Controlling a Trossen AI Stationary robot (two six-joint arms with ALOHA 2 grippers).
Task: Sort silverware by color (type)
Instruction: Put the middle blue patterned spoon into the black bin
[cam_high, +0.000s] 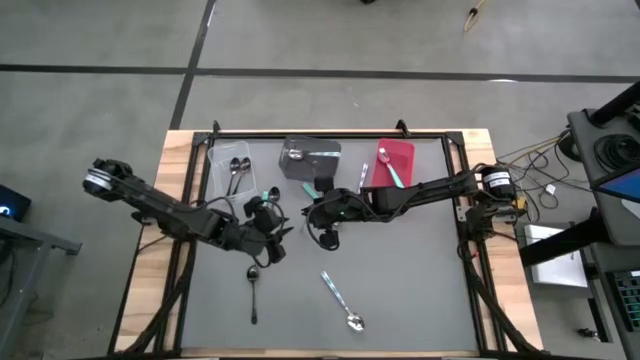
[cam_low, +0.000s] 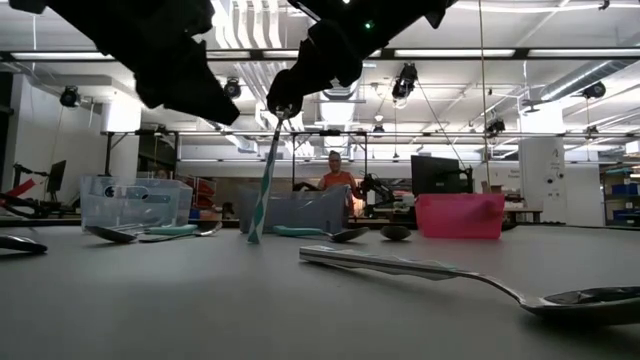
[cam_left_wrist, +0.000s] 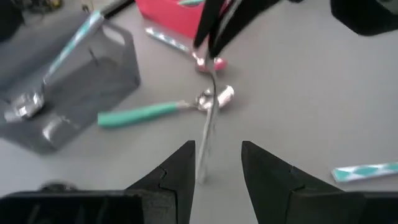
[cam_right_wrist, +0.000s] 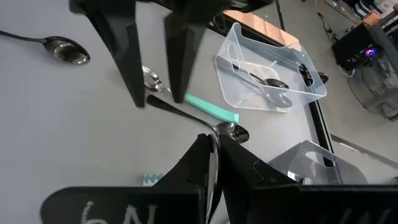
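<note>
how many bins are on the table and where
3, in a row along the table's far edge: clear bin on the left, dark grey bin in the middle, red bin on the right. None seems hidden.

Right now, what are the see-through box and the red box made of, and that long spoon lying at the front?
The see-through box looks like clear glossy plastic: spoons show through its walls. The red box looks like solid-coloured plastic, probably. The long spoon looks like polished metal, since its bowl and handle reflect light.
</note>
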